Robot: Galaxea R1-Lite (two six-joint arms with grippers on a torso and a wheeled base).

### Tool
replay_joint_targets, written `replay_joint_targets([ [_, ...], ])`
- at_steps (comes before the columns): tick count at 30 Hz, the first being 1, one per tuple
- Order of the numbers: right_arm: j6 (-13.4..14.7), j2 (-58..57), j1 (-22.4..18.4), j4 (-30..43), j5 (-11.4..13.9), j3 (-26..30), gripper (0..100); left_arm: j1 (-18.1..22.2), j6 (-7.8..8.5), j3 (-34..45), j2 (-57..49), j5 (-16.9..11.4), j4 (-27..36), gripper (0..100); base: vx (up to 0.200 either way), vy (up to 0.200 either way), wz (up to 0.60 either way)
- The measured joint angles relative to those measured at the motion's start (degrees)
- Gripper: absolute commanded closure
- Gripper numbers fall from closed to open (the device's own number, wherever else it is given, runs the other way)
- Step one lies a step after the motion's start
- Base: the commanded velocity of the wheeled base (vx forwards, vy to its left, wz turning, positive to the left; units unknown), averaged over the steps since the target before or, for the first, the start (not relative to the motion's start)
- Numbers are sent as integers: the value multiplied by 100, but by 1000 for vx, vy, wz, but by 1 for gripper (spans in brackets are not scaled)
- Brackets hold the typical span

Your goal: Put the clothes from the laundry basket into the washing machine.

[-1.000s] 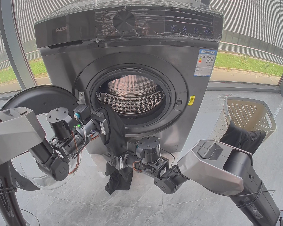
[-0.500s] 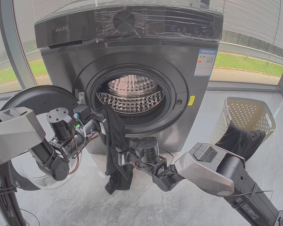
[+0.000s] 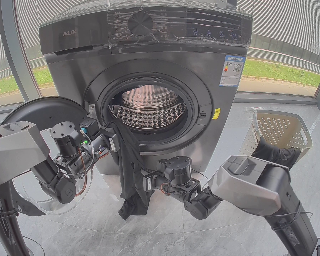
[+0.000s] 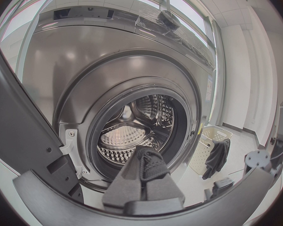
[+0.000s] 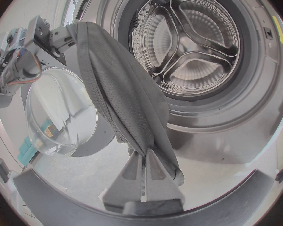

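Observation:
A black garment (image 3: 131, 168) hangs in front of the washing machine (image 3: 145, 72), below the open drum (image 3: 149, 107). My left gripper (image 3: 114, 136) is shut on its top end, beside the drum's left rim; the cloth bunches between the fingers (image 4: 147, 165). My right gripper (image 3: 140, 180) is shut on the garment lower down, and the cloth (image 5: 125, 101) stretches from its fingertips up to the left gripper (image 5: 64, 36). The garment's tail reaches the floor. More dark clothes (image 3: 277, 153) drape over the rim of the beige laundry basket (image 3: 284, 128) at the right.
The round machine door (image 3: 42, 112) stands swung open at the left, behind my left arm; its glass bowl (image 5: 58, 110) faces the floor space. Pale tiled floor (image 3: 160, 228) lies in front of the machine. Windows surround the corner.
My right gripper, closed on the garment, shifted slightly right and its arm rose a little. The left gripper lifted the garment's top slightly up and left. The basket's clothes look unchanged.

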Motion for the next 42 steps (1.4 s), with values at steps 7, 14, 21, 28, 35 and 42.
replay_joint_targets([
  [7, -158, -1135, -243, -179, 44, 1379, 100, 72, 7, 39, 16, -27, 0, 100, 0, 0, 0],
  [14, -282, -2136, -666, -853, 271, 2492, 100, 113, 29, 196, 5, -132, -2, 100, 0, 0, 0],
  [21, -293, -3012, -957, -1897, 692, 3534, 100, 113, 29, 380, -255, -343, -2, 100, 0, 0, 0],
  [28, -285, -3851, -1020, -2298, 807, 4205, 100, 66, -2, 709, -889, -482, 6, 100, 0, 0, 0],
  [35, -219, -4380, -1048, -2556, 750, 4562, 100, -13, 9, 940, -1396, -510, 9, 100, 0, 0, 0],
  [42, -238, -4592, -1059, -2588, 640, 4634, 100, -17, 30, 1125, -1693, -495, 6, 100, 0, 0, 0],
])
